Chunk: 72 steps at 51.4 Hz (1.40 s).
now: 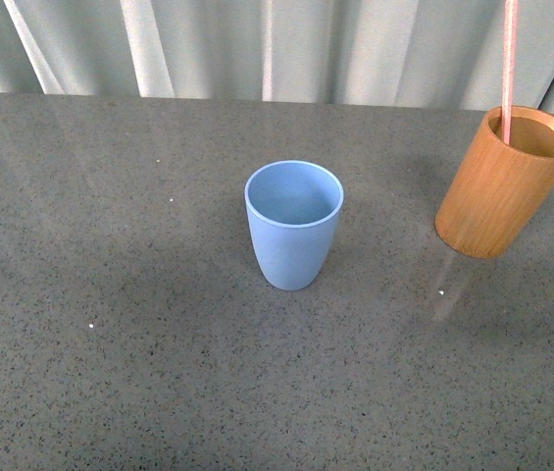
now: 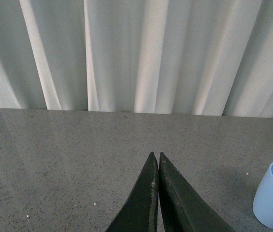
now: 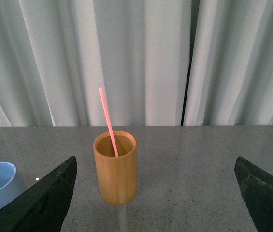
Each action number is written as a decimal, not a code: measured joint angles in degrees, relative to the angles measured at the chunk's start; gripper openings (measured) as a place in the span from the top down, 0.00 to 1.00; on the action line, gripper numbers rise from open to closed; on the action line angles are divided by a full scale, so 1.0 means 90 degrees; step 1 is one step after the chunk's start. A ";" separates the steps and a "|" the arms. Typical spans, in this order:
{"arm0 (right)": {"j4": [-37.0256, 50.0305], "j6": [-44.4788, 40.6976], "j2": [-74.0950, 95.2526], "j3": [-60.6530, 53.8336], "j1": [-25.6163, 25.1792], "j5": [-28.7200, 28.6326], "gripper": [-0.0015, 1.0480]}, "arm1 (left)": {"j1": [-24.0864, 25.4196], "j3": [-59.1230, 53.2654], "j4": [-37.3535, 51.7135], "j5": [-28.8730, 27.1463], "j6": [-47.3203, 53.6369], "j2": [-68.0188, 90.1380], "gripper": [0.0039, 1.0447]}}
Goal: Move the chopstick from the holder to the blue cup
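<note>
One thin, straight pale pink chopstick leans inside one smooth orange-brown wooden cylinder holder. The holder stands on the speckled grey desk, well apart from one matte light blue tapered cup. The left tool has its two dark fingers pressed together on nothing, while the right tool gapes wide, facing the holder.

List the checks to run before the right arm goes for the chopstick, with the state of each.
1. Chopstick standing in the holder, top free: ok.
2. Right gripper open: ok.
3. Holder centred in its opening: not ok, off to one side.
4. Blue cup upright, empty: ok.
5. Left gripper shut, apart from the cup: ok.
6. Chopstick's lower end: cannot tell, hidden in the holder.
</note>
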 joint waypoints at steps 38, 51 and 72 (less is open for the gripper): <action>0.0000 0.0000 0.0000 0.0000 0.0000 0.0000 0.10 | 0.0000 -0.0175 -0.1741 0.0002 0.0000 -0.2108 0.97; 0.0000 0.0000 0.0000 0.0000 0.0000 0.0000 0.10 | 0.0000 -0.0175 -0.2171 0.0002 0.0000 -0.2538 0.97; 0.0000 0.0000 0.0000 0.0000 0.0000 0.0000 0.10 | 0.0002 -0.0175 -0.3531 0.0007 0.0000 -0.3861 0.97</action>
